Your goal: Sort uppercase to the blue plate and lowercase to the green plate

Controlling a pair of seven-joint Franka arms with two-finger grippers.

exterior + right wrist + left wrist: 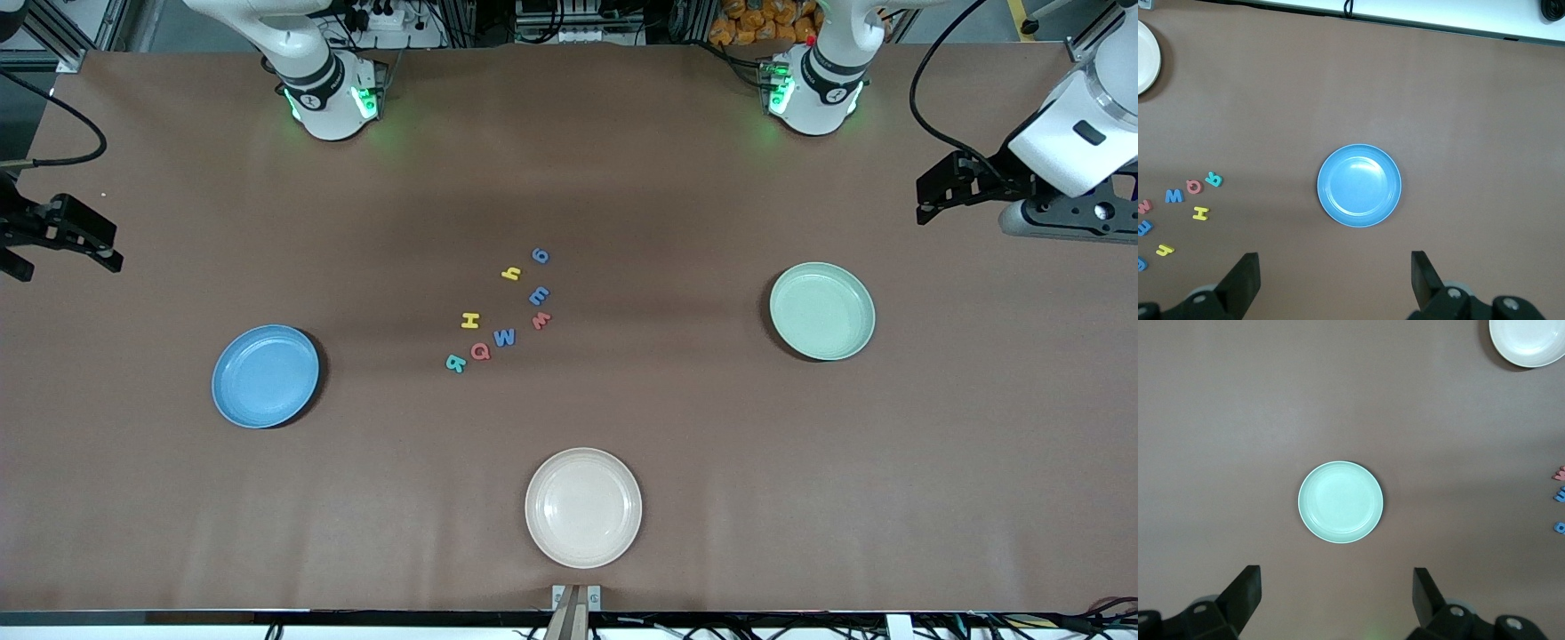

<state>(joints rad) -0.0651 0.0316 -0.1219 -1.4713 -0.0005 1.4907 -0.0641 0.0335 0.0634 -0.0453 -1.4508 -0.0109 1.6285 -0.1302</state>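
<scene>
Foam letters lie clustered mid-table: capitals yellow H [470,320], blue W [504,337], red Q [480,351] and teal R [455,363]; just farther from the front camera, small blue g [540,256], yellow h [510,274], blue m [539,295] and red w [541,320]. The blue plate [265,376] holds nothing and sits toward the right arm's end. The green plate [822,311], also bare, sits toward the left arm's end. My left gripper [925,203] [1336,572] hangs open over its table end, looking down on the green plate [1340,501]. My right gripper [69,265] [1335,256] hangs open over its own end, above the blue plate [1359,185].
A cream plate [583,507] with nothing in it sits near the front edge, nearer the camera than the letters. Brown paper covers the whole table. A small bracket [576,597] sticks up at the middle of the front edge.
</scene>
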